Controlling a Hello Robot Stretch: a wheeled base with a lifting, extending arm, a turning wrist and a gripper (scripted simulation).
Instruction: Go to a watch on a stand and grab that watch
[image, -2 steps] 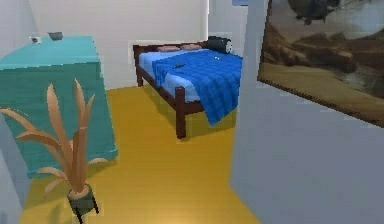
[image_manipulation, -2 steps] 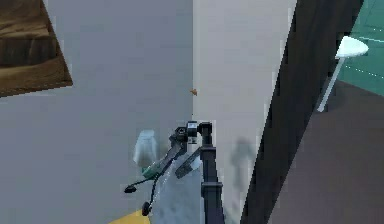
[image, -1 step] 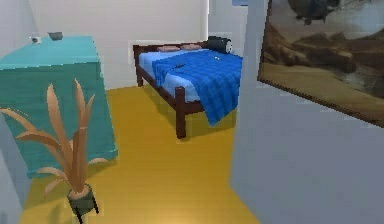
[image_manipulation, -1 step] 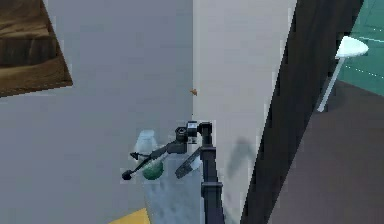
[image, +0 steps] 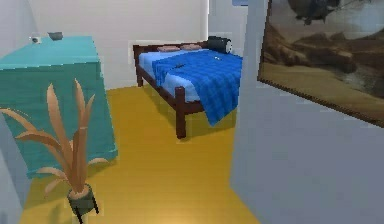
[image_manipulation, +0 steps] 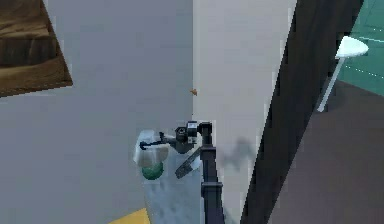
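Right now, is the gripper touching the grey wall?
Cannot tell. In the arm side view the gripper shows against the grey wall, but neither contact nor a gap can be seen plainly.

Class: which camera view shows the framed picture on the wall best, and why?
The forward view: the framed picture spans its right side, showing a brownish landscape and dark frame. The arm side view catches a brown corner at its top left, likely the same picture.
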